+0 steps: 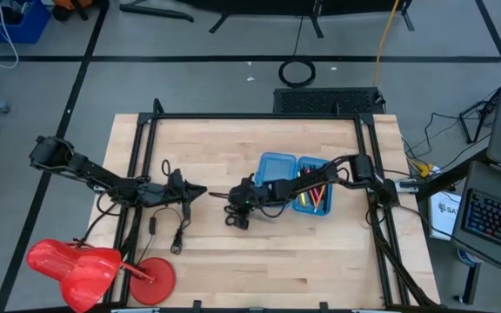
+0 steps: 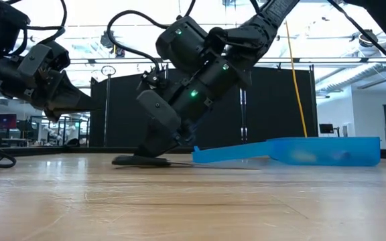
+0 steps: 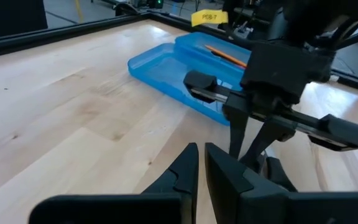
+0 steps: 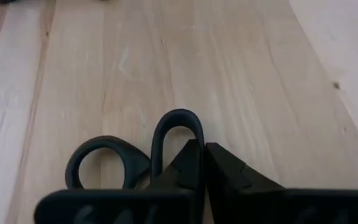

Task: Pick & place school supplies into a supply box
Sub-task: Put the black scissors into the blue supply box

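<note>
The black-handled scissors (image 4: 104, 163) lie flat on the table just left of the blue supply box (image 1: 278, 167); they also show in the low view (image 2: 134, 161). The box lies open, with orange pencils and markers (image 1: 317, 195) in its right half. My right gripper (image 4: 202, 149) points down at the scissors' handles, shut at one loop; it also shows in the high view (image 1: 233, 200). My left gripper (image 3: 201, 152) is shut and empty, above the table a little left of the scissors (image 1: 197, 190). My right gripper is shut at one handle loop (image 4: 197, 127) of the scissors. The fingers come slanting down from the table's right side. The scissors rest flat on the table (image 2: 139, 161).
A red plastic object (image 1: 75, 265) and a red disc (image 1: 156, 279) sit at the table's near left corner. A black cable (image 1: 178, 233) trails on the wood near my left arm. A black frame (image 1: 259, 116) runs round the table top. Bare wood lies along the near edge.
</note>
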Tool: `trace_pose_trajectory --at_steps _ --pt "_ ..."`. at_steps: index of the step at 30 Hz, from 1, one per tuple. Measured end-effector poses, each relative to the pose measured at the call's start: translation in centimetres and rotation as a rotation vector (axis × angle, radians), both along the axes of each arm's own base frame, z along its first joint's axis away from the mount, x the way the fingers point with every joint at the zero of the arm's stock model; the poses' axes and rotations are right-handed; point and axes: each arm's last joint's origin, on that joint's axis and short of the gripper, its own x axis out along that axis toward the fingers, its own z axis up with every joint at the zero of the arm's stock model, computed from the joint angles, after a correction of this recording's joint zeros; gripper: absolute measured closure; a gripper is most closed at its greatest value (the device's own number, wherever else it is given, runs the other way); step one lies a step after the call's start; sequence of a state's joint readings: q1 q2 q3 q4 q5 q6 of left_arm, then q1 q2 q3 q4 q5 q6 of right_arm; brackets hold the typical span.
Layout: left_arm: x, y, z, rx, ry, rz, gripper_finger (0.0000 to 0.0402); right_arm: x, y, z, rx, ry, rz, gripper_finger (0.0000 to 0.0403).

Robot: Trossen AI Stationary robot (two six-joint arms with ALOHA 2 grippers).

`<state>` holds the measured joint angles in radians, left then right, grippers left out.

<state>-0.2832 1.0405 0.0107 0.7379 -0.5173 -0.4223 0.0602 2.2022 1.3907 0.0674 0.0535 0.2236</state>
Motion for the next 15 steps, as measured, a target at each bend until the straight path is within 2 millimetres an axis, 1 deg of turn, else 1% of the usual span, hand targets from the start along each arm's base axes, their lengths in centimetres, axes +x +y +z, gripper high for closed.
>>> trace_pose_trajectory --at_steps 8,15 --pt "0.0 0.0 -0.1 -0.001 0.008 0.008 0.0371 0.1 0.8 0.0 -0.074 -0.02 -0.011 0.04" --pt "0.0 0.0 -0.1 -0.001 0.008 0.009 0.0371 0.0 1.7 0.6 -0.125 -0.043 -0.005 0.0402"
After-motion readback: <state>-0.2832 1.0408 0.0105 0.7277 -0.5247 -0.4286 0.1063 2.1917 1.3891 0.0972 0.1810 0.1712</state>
